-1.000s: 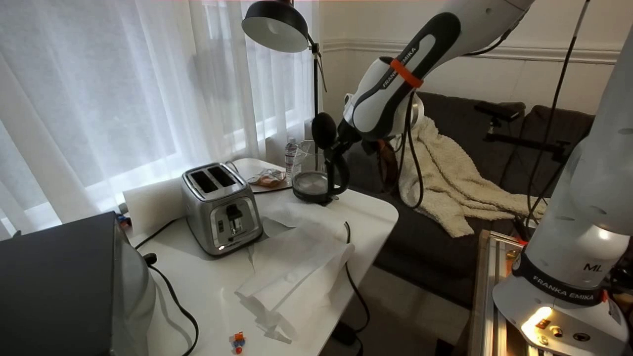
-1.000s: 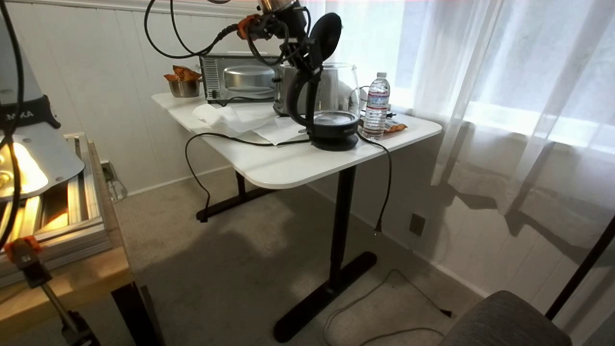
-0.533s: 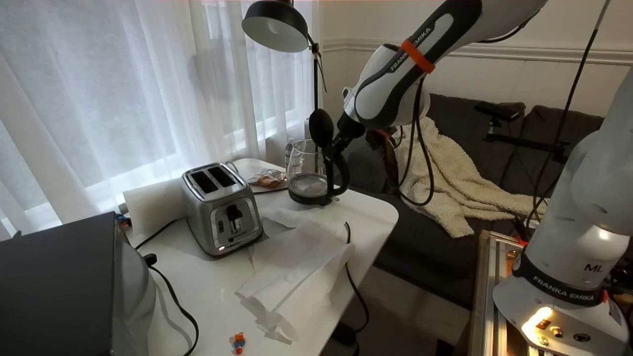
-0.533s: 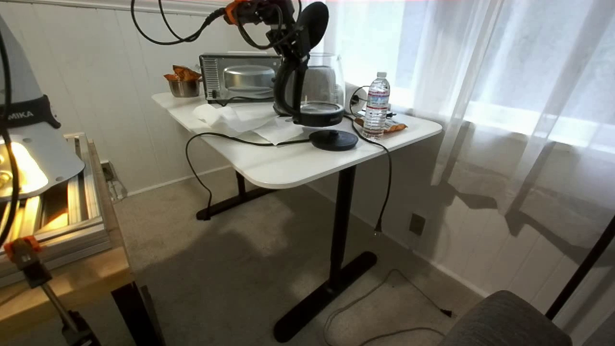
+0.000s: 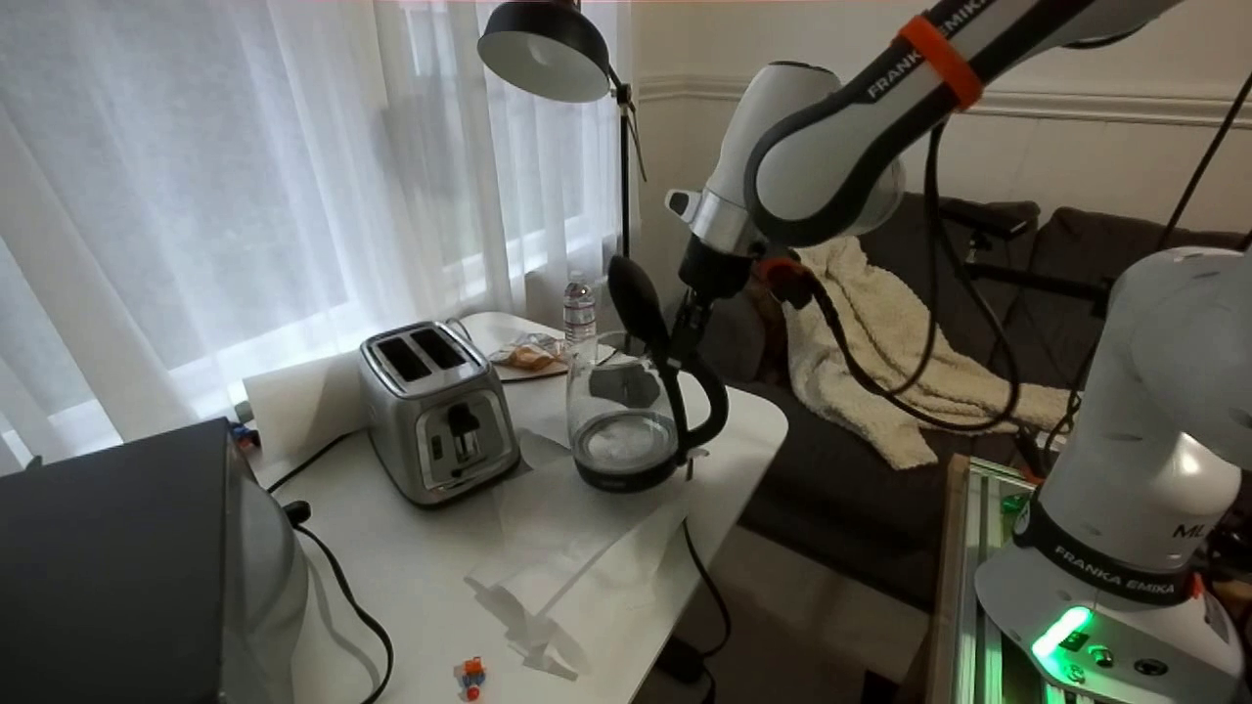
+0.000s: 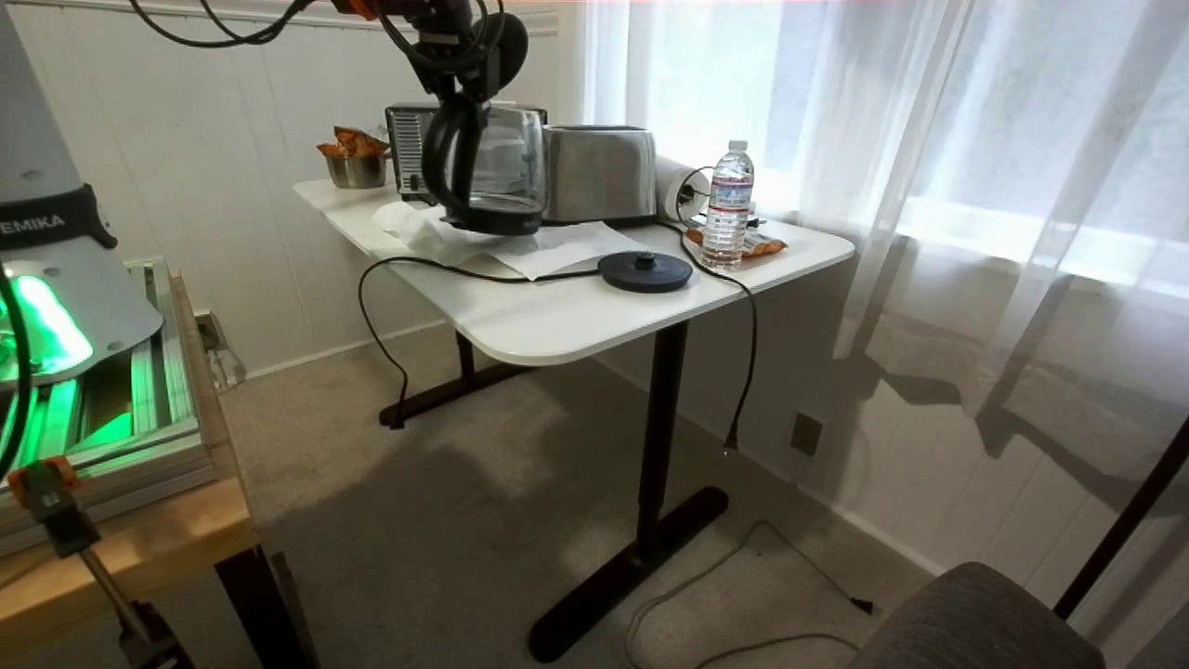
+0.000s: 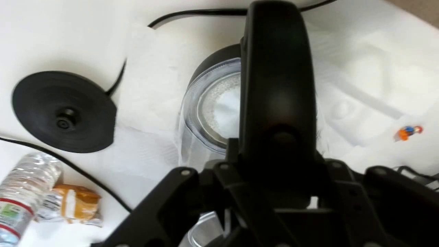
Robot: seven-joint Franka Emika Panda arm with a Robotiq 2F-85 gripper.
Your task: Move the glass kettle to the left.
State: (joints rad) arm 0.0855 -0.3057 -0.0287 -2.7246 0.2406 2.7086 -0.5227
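Note:
The glass kettle (image 5: 622, 416) has a clear rounded body, a dark bottom and a black looped handle. It also shows in an exterior view (image 6: 509, 177). Its black lid (image 5: 636, 303) stands open. My gripper (image 5: 682, 347) is shut on the top of the handle (image 7: 277, 85); the fingertips are partly hidden behind it in the wrist view (image 7: 276, 157). The kettle hangs roughly upright above the white paper, beside the toaster, and off its round black power base (image 6: 644, 271). That base also shows in the wrist view (image 7: 65, 111).
The silver toaster (image 5: 435, 416) stands close to the kettle. A water bottle (image 6: 729, 204) and a snack wrapper (image 6: 762, 246) lie behind the power base. White paper (image 5: 587, 548), cords, a small toy (image 5: 471, 677) and a toaster oven (image 5: 117, 567) share the white table (image 6: 548, 325).
The gripper has lifted the kettle off its power base and carried it away, nearer the toaster's front and over the paper. The light on the robot's base has turned from yellowish to green.

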